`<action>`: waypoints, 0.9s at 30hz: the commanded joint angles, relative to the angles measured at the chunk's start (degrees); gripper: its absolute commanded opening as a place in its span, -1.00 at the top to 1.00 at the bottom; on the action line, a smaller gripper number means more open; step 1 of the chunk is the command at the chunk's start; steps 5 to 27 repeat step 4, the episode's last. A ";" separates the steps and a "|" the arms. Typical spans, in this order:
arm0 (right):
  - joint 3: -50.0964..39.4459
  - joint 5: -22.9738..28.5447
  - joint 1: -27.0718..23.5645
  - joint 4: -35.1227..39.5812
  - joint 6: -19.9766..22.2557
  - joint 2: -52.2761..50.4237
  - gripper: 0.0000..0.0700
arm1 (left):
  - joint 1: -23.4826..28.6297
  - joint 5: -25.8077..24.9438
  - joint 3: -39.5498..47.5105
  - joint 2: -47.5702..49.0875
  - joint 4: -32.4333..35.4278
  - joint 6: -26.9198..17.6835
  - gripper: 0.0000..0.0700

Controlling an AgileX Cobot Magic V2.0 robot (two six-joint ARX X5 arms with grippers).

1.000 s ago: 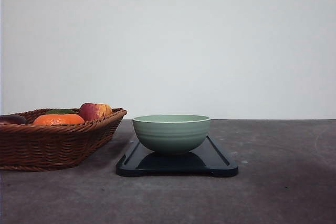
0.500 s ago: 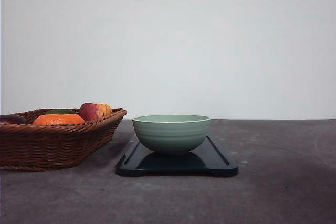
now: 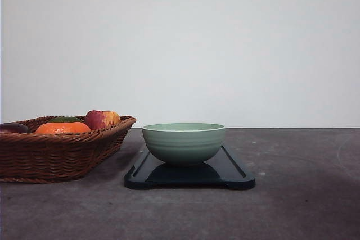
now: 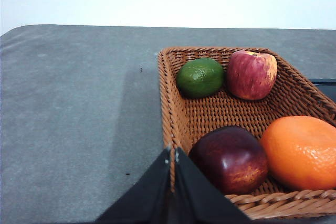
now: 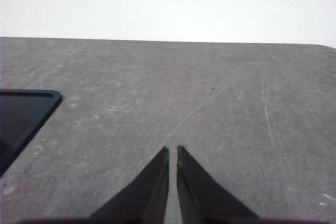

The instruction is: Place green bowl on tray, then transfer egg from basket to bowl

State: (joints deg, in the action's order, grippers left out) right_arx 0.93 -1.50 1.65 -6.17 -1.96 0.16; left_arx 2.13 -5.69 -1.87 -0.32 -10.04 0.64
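The green bowl sits upright on the dark tray, near its middle, and what lies inside it is hidden from the front view. The tray lies flat on the grey surface, with one rounded corner also showing in the right wrist view. Just beside the tray, on the robot's left, stands the wicker basket. In the left wrist view the basket holds a green lime and a red-yellow apple at its far end, and a dark red apple touching an orange at the near end. I cannot pick out the egg among them.

The left gripper hangs over the basket's near rim with its fingers pressed together, holding nothing. The right gripper hovers over bare surface away from the tray, its fingers nearly closed with a thin slit between them, also empty.
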 commanded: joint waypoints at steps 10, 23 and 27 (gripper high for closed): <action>-0.24 0.06 -0.07 0.61 -0.70 0.04 0.94 | 0.11 0.13 1.11 0.13 -0.28 -0.17 1.00; -0.24 0.06 -0.07 0.61 -0.70 0.04 0.94 | 0.11 0.13 1.11 0.13 -0.28 -0.17 1.00; -0.24 0.06 -0.07 0.61 -0.70 0.04 0.94 | 0.11 0.13 1.11 0.13 -0.28 -0.17 1.00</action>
